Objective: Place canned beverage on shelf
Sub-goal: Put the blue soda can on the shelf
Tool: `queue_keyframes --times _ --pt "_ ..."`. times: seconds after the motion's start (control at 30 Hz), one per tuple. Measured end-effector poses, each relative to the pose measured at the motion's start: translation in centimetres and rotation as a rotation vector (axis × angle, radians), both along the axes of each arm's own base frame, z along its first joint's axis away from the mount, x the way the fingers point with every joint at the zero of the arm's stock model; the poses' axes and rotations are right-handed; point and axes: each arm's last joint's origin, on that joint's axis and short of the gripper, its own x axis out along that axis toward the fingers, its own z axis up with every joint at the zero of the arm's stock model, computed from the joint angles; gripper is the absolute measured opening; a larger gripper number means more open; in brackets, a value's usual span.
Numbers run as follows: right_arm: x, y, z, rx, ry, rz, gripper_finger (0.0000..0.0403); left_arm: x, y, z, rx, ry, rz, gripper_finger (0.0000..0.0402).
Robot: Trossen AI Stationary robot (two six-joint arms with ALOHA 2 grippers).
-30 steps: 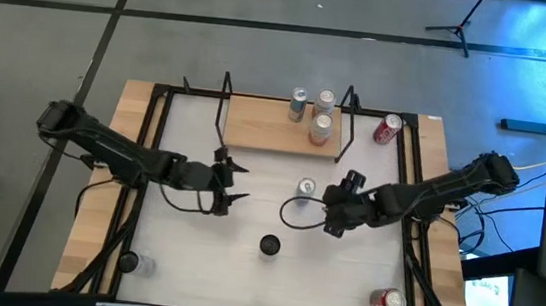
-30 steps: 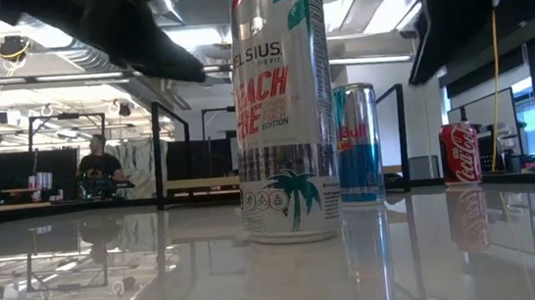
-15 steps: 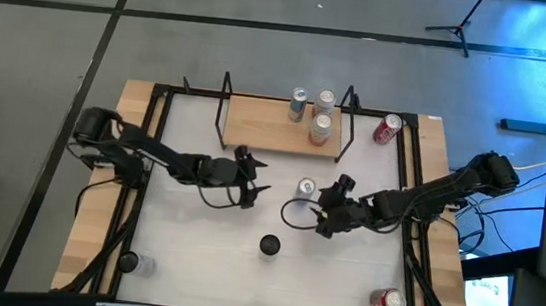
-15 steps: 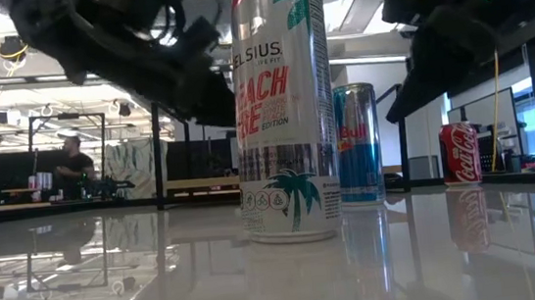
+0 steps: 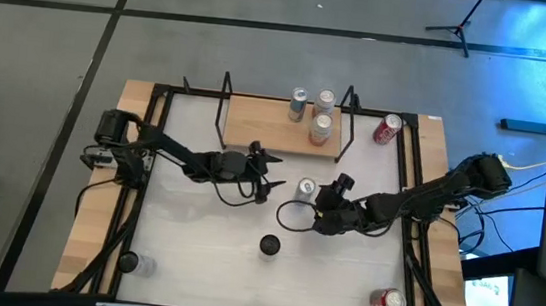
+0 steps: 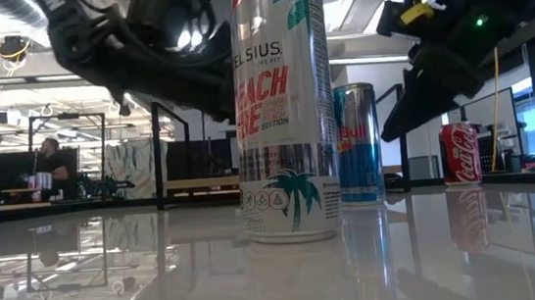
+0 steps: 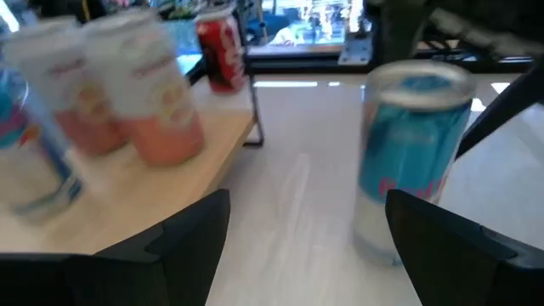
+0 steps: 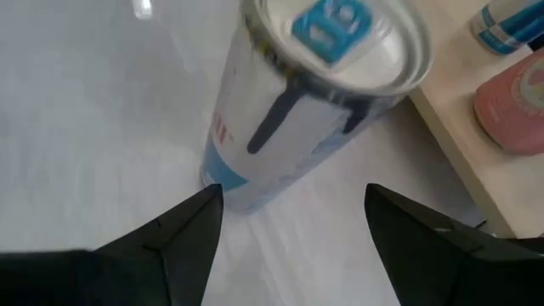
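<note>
Blue-silver can point(image 5: 306, 187) upright on desk point(image 5: 194, 246), just in front of shelf point(image 5: 261, 124), between left gripper point(image 5: 273, 178) and right gripper point(image 5: 320, 204); both fingers apart, untouched.

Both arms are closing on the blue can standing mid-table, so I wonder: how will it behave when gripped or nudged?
The blue can is tall, slim and upright, so a high sideways nudge would probably tip it. Its tab looks unopened, so likely full and fairly heavy. Smooth round metal may slip between the fingers.

3 cans point(image 5: 320, 127) crowding shelf point(image 5: 255, 126) right end
</note>
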Motion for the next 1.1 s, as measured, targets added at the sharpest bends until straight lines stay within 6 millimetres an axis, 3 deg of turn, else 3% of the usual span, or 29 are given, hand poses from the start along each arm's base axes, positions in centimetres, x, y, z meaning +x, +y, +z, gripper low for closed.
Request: queue_keyframes --times 0.17,0.5,1.1 --pt "0.1 0.0 -0.3 -0.006 0.007 -0.001 0.0282 2.3 0.1 -0.5 0.027 0.039 0.001 0.0305" --pt "0.3 0.0 -0.1 -0.045 -0.023 -0.022 0.0282 4.8 0.3 -0.8 0.044 0.032 -0.008 0.0305" --pt "-0.3 -0.3 -0.3 -0.122 0.066 0.016 0.0282 4.9 -1.6 -1.4 0.039 0.09 -0.069 0.0305"
